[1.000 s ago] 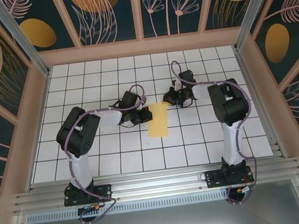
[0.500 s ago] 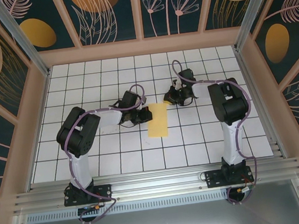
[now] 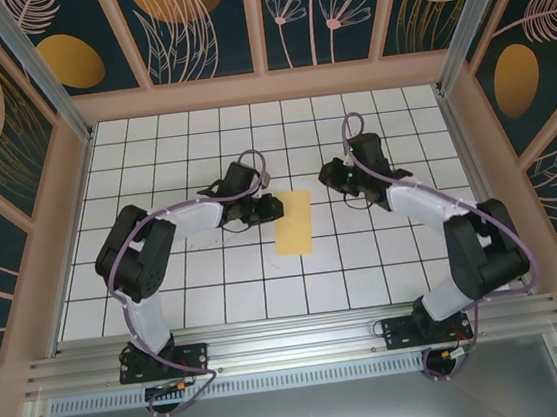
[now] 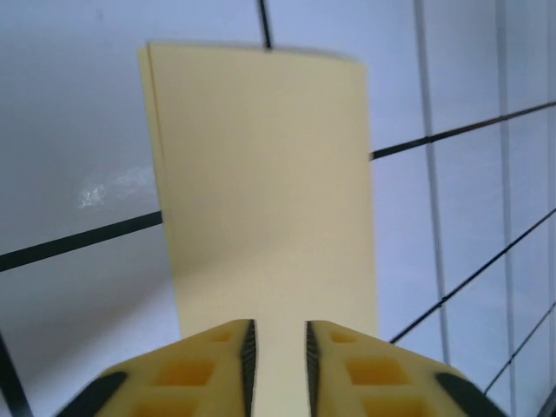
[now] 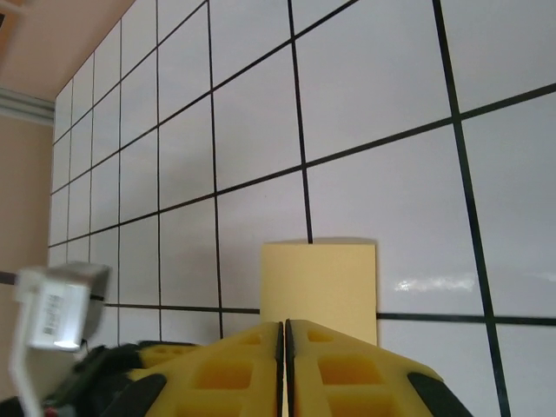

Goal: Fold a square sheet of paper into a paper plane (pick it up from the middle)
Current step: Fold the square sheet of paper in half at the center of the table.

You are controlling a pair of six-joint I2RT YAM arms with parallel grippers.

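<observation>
The square sheet of paper [image 3: 293,223] lies flat on the white grid table, folded in half into a yellow rectangle one tile wide. My left gripper [image 3: 275,209] sits at its upper left edge. In the left wrist view the paper [image 4: 265,182] stretches away under the left gripper [image 4: 277,347], whose jaws stand a narrow gap apart with nothing pinched. My right gripper [image 3: 329,176] hovers a little beyond the paper's upper right corner. In the right wrist view its jaws [image 5: 284,347] are pressed together, with the paper [image 5: 319,282] lying past the tips.
The white gridded table [image 3: 166,282] is walled by a pink frame [image 3: 265,87] on three sides. An aluminium rail [image 3: 293,340] carrying both arm bases runs along the near edge. Part of the left arm [image 5: 56,308] appears at the right wrist view's lower left.
The right arm has swung out to the right and its gripper has drawn back from the paper's upper corner. The left gripper's jaws have parted slightly. The paper has stayed put.
</observation>
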